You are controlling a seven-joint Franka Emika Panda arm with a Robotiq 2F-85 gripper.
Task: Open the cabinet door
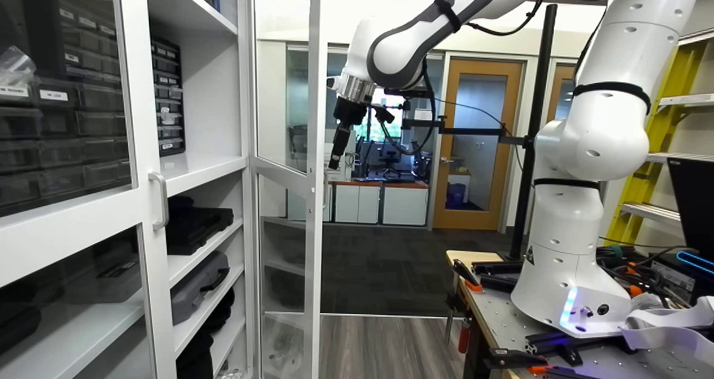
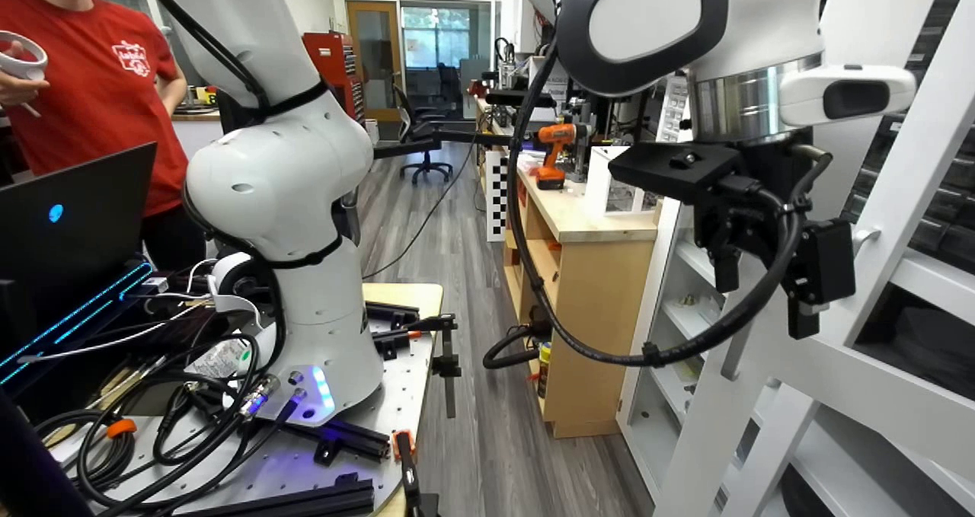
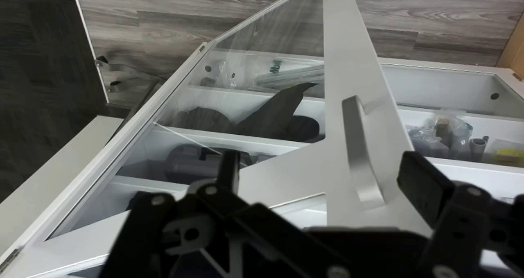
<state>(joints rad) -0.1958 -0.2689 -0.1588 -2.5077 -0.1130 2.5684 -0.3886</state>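
Nearest, at right in an exterior view: worktable (image 1: 468, 254) with wooden top, perforated metal plate (image 1: 499, 323) over it, Panda arm (image 1: 574, 250) mounted there, clamps (image 1: 466, 274) with orange tips along the edge. At near left: twin glass door (image 1: 67, 231), gray pull handle (image 1: 164, 200) on its right stile; next to it, white cabinet (image 1: 215, 100) with small-parts organizer (image 1: 167, 89) and gray case (image 1: 195, 289) on shelves.

A little farther: cabinet door (image 1: 281, 175), white frame with clear glass, standing out at an angle from the cabinet's far side, hence ajar. Gripper (image 3: 319, 163) just beside the door's free edge; released, fingers (image 3: 423, 184) spread wide. In the wrist view, slim bar handle (image 3: 357, 147) of the cabinet door seen between the two fingers, apart from both; cannot tell depth to it.

Underfoot: gray wood-look planks (image 1: 385, 348) near, then pale strip (image 1: 385, 315), then dark carpet tiles (image 1: 379, 273). Far side of room: low white cabinets (image 1: 368, 203) under a reddish counter (image 1: 385, 184); to their right, wood-framed room door (image 1: 474, 167); at far right, yellow ladder (image 1: 633, 197), in this view alone.

In an exterior view alone: person (image 2: 99, 113) in red T-shirt at left, white ring controller (image 2: 30, 66) in hand, red tool chest (image 2: 326, 60) behind; toward the middle, checkered board (image 2: 497, 197), and orange drill (image 2: 556, 142) on a wooden worktop (image 2: 602, 228). Also there: gripper in front of the bar handle, part of it covered. In the wrist view alone: bar handle at full length. There too, clear plastic bags (image 3: 444, 136) on a shelf to its right.
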